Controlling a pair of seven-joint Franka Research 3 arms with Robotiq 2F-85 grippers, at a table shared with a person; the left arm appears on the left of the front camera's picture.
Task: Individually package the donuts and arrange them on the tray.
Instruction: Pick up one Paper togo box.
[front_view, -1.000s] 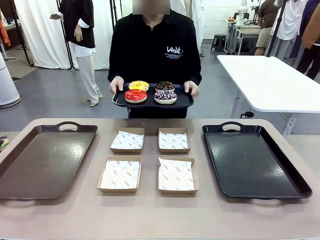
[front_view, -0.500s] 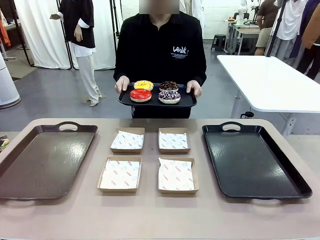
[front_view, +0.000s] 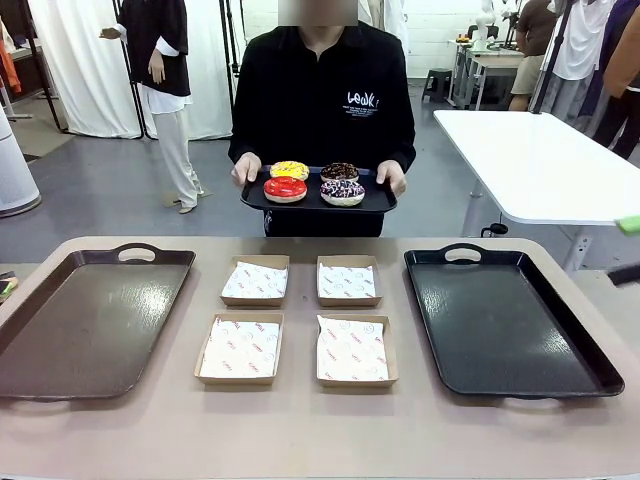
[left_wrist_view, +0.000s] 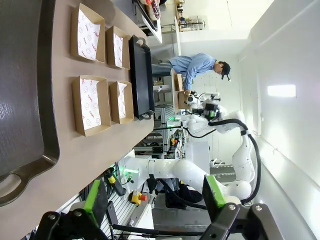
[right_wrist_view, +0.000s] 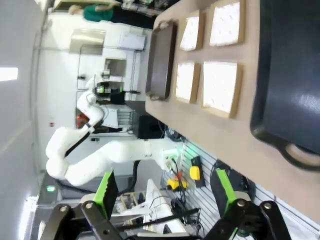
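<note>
donuts (front_view: 314, 182), four of them, sit on a small black tray (front_view: 318, 203) the person holds beyond the desk (front_view: 300, 430). they look soft and light, with sticky glaze that smears; better pinched gently at the plain sides. left end effector (left_wrist_view: 155, 197) and right end effector (right_wrist_view: 165, 192) are both released, empty. box liners (front_view: 240, 348) carry red print, unreadable.

Red donut (front_view: 285, 187), yellow donut (front_view: 290, 169), dark brown donut (front_view: 340, 171), colour-sprinkled donut (front_view: 343, 191)
</note>
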